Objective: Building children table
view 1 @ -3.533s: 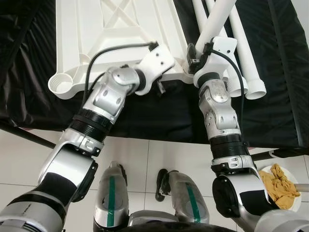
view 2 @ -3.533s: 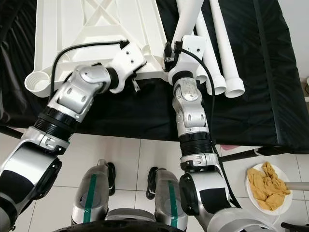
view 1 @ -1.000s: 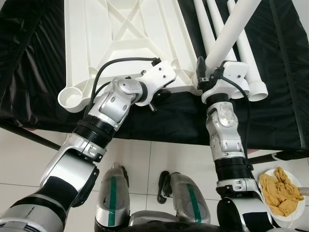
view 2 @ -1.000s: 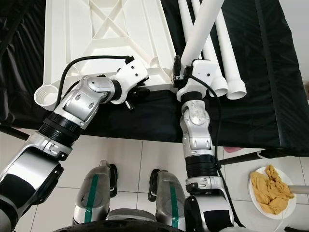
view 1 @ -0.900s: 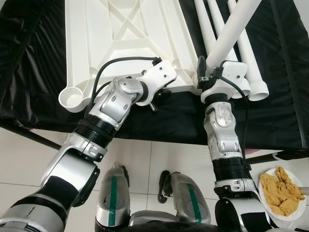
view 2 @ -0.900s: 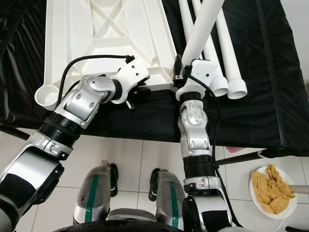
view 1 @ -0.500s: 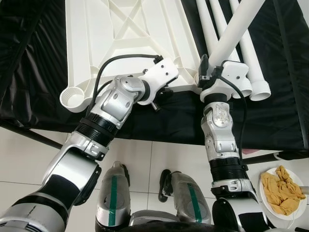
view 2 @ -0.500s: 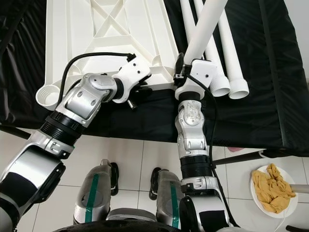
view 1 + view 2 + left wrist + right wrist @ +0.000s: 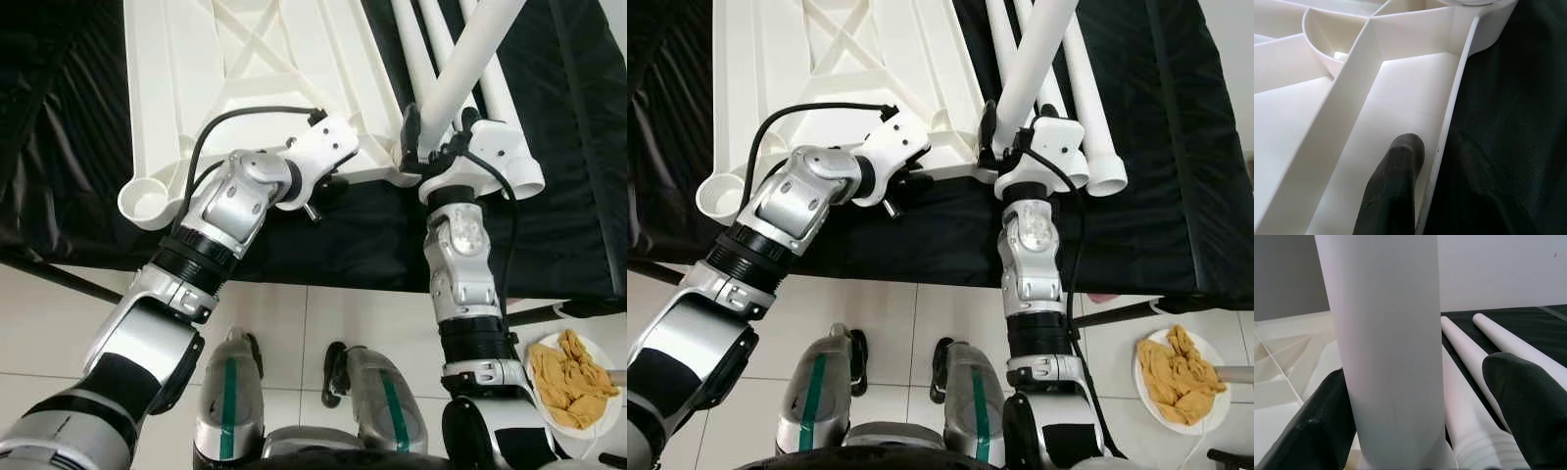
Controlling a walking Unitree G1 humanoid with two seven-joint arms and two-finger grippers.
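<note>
right hand (image 9: 1415, 396) open around tilted leg (image 9: 460, 73), already in corner socket | left hand (image 9: 1415, 166) pinches table panel (image 9: 245, 69) rim beside it, steadying

One tabletop (image 9: 245, 69), four legs: one standing upright (image 9: 468, 69) and three lying (image 9: 1095, 127). One plate (image 9: 1198, 416) of cloth. Two grippers: left (image 9: 1415, 196), right (image 9: 1400, 431).
</note>
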